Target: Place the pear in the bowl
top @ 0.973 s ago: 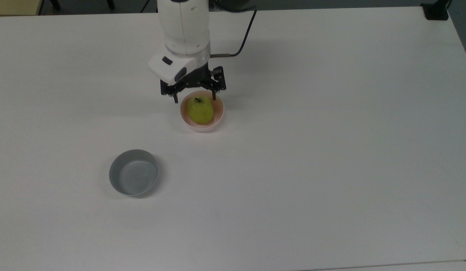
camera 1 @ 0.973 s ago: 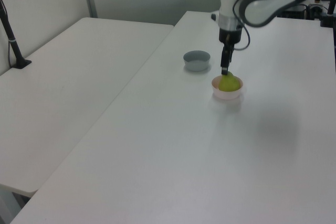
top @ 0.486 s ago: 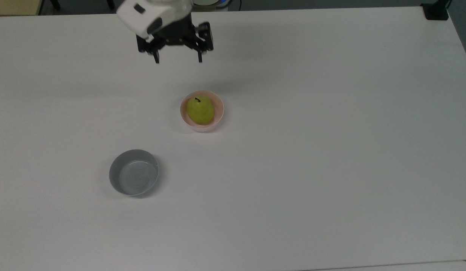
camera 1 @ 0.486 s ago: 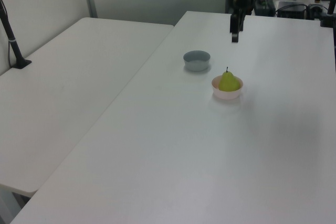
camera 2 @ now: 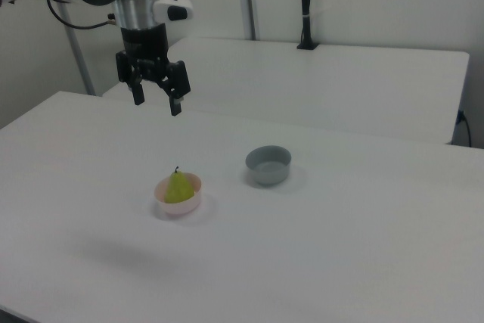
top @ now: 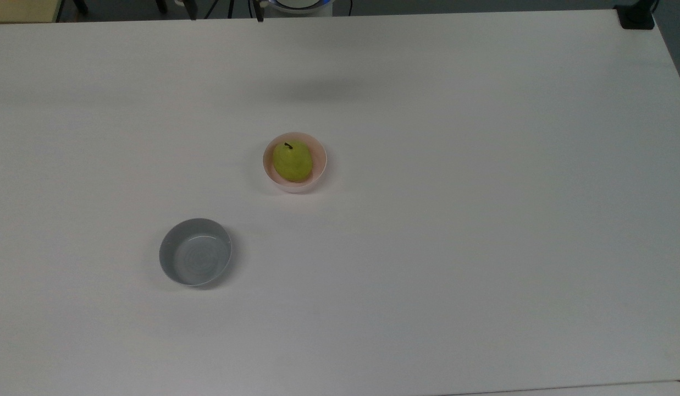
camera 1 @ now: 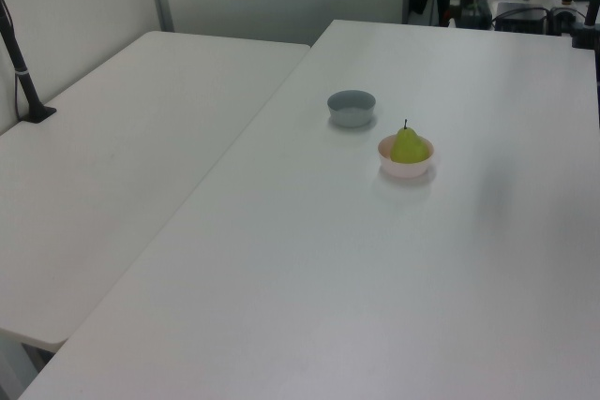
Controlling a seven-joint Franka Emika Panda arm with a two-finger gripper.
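Pear: we find the pear [top: 292, 161] sitting inside the pink bowl [top: 319, 161], stem up. In the right view it [camera 2: 178, 187] stands roughly upright, long axis near vertical, with the stem above the rim.

Pink bowl: it rests on the white table [top: 482, 220] near the middle. In the left view the pink bowl [camera 1: 405, 167] lies just to the right of, and nearer the camera than, the grey bowl [camera 1: 352, 107].

Grey bowl: we see 1 grey bowl [top: 195, 258] with nothing in it, well apart from the pink bowl, toward the top view's lower left.

Tool: in the right view the tool [camera 2: 156, 99] hangs in the air with its 2 fingers spread wide and nothing between them. It touches neither bowl.

Key relation: in the right view the pear lies below the tool and slightly to the right view's right, with a clear gap of air between them. The tool points downward, roughly parallel to the pear's long axis.

Task status: we judge the placement done, since the pear rests in the pink bowl and the tool holds nothing.

Next move: we judge that no further grasp is needed, and the arm needs only to stay clear of the stem and rim.

Risk: low, in our judgement. The pear looks settled against the bowl's inner wall.
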